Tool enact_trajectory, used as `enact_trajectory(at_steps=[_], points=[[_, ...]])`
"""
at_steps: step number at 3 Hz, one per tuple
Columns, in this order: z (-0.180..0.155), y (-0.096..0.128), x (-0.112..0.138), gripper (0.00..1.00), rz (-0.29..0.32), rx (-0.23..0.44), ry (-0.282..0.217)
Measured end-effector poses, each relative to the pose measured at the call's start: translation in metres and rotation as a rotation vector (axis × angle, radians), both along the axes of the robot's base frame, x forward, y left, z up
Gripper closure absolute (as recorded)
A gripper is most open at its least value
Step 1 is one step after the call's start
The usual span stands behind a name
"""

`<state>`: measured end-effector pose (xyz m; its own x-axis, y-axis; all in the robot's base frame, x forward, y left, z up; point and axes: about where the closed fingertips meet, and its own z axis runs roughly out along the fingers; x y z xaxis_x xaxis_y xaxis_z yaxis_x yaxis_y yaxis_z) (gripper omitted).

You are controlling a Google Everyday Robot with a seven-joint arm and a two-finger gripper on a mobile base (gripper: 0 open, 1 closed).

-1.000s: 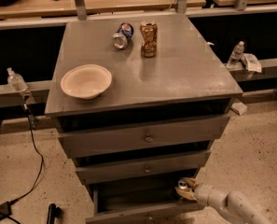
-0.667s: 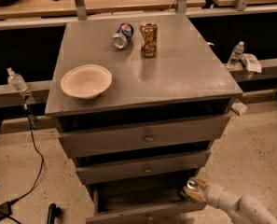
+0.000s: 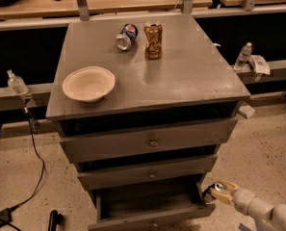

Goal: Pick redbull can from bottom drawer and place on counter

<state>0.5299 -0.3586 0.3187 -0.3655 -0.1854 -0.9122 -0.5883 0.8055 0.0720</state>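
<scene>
My gripper (image 3: 215,192) is at the lower right, just outside the right front corner of the bottom drawer (image 3: 147,207), which is pulled open. The fingers (image 3: 225,187) are shut on the redbull can (image 3: 216,188), a slim dark can whose silver top faces the camera. The drawer's inside looks dark and bare. The counter (image 3: 181,76), the grey top of the cabinet, is well above the gripper.
On the counter are a white bowl (image 3: 88,83) at front left, a blue can (image 3: 126,36) lying on its side and a dented brown-gold can (image 3: 153,41) upright at the back. The two upper drawers stand slightly open. Plastic bottles (image 3: 17,84) (image 3: 243,56) flank the cabinet.
My gripper has moved to the right with the can, from over the drawer's right end to just outside its front corner. Nothing on the counter moved.
</scene>
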Motion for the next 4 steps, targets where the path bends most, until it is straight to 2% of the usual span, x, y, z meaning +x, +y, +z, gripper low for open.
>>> enact_trajectory(at_steps=[1, 2, 3, 4], points=[[0.047, -0.065, 0.007, 1.00, -0.100, 0.004, 0.001], [0.082, -0.100, 0.014, 1.00, -0.154, -0.010, -0.005], [0.148, -0.118, 0.019, 1.00, -0.182, -0.020, -0.029], [0.222, -0.113, 0.029, 1.00, -0.160, -0.021, -0.046]])
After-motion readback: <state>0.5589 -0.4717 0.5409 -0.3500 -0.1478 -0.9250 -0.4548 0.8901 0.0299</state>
